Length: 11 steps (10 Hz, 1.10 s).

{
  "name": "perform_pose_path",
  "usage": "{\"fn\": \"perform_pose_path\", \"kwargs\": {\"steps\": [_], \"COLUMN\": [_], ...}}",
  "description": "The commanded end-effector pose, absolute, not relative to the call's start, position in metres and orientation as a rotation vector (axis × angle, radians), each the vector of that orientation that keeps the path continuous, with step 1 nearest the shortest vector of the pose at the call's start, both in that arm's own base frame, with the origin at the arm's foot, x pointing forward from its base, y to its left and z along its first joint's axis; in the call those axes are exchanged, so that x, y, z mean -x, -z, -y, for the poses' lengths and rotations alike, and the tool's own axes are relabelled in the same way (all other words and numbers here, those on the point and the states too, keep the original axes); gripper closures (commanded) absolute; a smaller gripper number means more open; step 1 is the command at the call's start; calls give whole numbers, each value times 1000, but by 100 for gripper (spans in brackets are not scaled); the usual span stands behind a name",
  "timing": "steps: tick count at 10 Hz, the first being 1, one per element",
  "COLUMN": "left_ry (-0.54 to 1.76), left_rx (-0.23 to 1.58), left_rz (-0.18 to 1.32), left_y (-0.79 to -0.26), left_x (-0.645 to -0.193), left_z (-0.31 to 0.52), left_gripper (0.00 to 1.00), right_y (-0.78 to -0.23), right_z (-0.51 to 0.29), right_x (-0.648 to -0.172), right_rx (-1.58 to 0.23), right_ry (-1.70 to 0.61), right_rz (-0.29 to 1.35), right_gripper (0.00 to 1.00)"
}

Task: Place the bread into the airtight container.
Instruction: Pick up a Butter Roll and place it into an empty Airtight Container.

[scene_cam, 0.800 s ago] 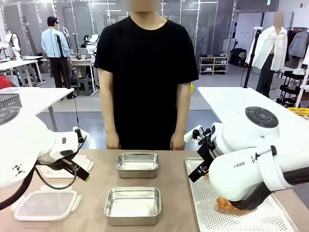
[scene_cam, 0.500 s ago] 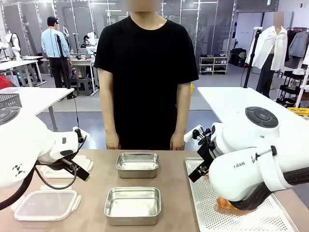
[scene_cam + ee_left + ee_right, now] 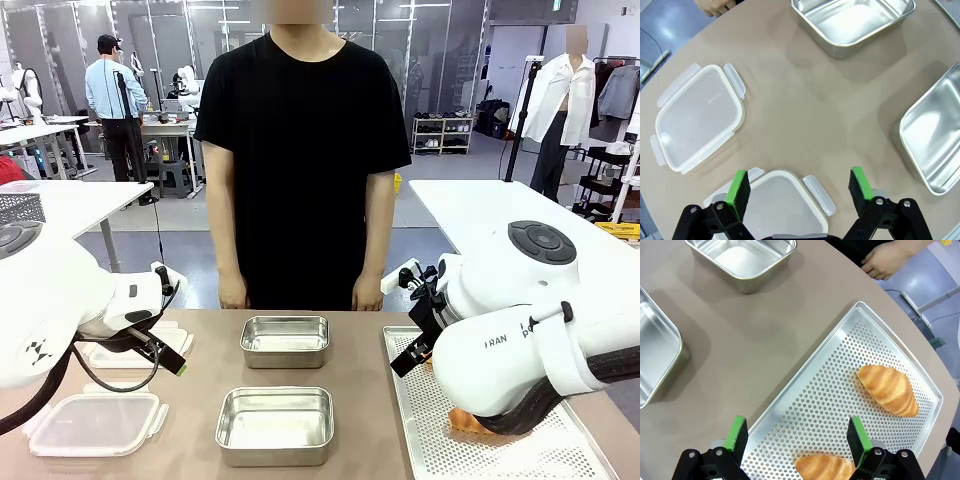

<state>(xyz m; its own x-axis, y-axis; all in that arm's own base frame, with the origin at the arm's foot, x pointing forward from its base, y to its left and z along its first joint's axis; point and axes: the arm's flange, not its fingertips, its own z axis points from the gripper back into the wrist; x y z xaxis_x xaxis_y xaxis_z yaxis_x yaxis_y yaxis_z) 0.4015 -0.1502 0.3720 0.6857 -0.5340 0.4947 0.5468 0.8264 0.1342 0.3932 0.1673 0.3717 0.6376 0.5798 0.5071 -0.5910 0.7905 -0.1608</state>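
Observation:
Two croissants make up the bread: one (image 3: 888, 389) lies on the perforated metal tray (image 3: 830, 385), the other (image 3: 824, 467) sits at the tray's near end, just beyond my right gripper (image 3: 797, 435). That gripper hangs open above the tray with nothing between its fingers. From the front, a croissant (image 3: 466, 419) peeks out under the right arm. Two steel containers (image 3: 285, 340) (image 3: 275, 424) stand lidless mid-table. My left gripper (image 3: 799, 186) is open above a clear clip lid (image 3: 772, 202), apart from it.
A second clear lid (image 3: 697, 117) lies farther along the table's left side. A person stands at the far edge with hands down; one hand (image 3: 885, 262) hangs near the tray's far corner. Bare tabletop lies between the containers and the tray.

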Motion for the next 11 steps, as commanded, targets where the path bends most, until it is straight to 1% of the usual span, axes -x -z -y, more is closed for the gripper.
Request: {"fn": "perform_pose_path", "kwargs": {"steps": [1,2,3,4,5,6,7,9,10,11], "left_ry": [605,605,583,591,604,624,652,685,688,693], "left_rx": [25,25,65,76,125,212,228,240,243,230], "left_rz": [546,546,531,538,529,484,479,485,506,536], "left_y": [-372,-372,-403,-442,-485,-536,-580,-665,-709,-741], "left_x": [-402,-401,-404,-404,-404,-398,-388,-358,-335,-314], "left_z": [150,150,144,136,124,111,101,80,65,51], "left_gripper": [0,0,0,0,0,0,0,0,0,0], "right_y": [-372,-372,-404,-445,-489,-539,-580,-655,-690,-714], "right_z": [-167,-167,-160,-146,-128,-106,-88,-53,-35,-20], "right_x": [-393,-393,-394,-393,-394,-391,-384,-352,-325,-299], "right_rx": [-22,-21,-35,-74,-110,-169,-209,-230,-246,-228], "right_ry": [-666,-668,-656,-669,-670,-680,-686,-695,-690,-687], "right_rz": [571,572,570,554,553,524,506,489,475,486], "right_gripper": [0,0,0,0,0,0,0,0,0,0]}}
